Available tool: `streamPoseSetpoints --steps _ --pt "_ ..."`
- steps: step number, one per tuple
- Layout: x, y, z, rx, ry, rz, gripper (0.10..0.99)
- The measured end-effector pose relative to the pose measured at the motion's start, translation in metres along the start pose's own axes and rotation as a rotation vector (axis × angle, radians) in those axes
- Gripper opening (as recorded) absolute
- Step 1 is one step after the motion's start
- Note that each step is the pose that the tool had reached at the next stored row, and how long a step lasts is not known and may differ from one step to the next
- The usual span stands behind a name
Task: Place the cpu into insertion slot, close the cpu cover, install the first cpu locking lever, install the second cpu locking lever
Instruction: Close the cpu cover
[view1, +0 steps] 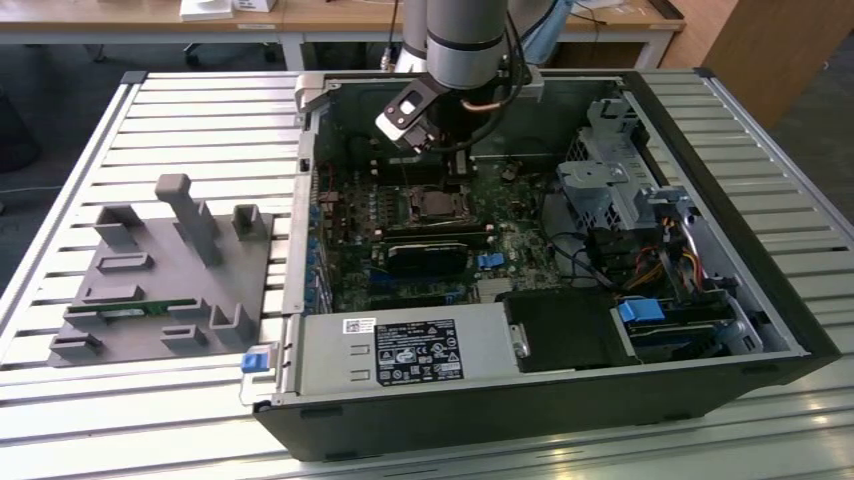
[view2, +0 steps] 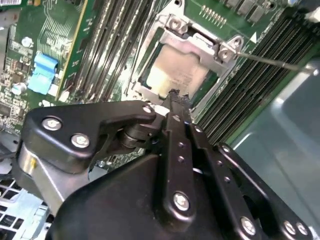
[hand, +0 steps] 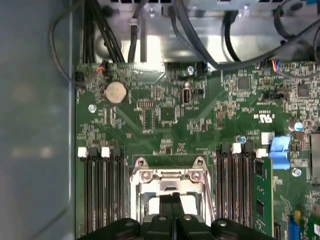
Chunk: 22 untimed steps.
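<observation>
The black gripper (view2: 174, 95), 2 fingers pressed together, hangs over the pale square cpu (view2: 180, 72) framed by the silvery metal cpu cover (view2: 199, 44).

The cpu (view2: 177, 75) has a pale, matt metal top. The cpu cover (view2: 200, 42) is shiny bare metal.

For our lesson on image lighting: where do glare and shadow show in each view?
Exterior view: even light, bright table slats, dim inside the case. Second wrist view: pale glare on the cpu; the gripper dark in front. First wrist view: soft sheen on the case wall.
</observation>
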<state>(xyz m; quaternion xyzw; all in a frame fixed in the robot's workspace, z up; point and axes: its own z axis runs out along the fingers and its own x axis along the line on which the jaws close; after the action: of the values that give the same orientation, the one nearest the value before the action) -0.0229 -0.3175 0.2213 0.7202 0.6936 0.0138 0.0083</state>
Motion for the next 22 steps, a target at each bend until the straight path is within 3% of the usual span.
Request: streamPoseSetpoints --steps 22 --pt "-0.0011 -0.0187 0.0034 0.0 0.0002 0.0 0.106"
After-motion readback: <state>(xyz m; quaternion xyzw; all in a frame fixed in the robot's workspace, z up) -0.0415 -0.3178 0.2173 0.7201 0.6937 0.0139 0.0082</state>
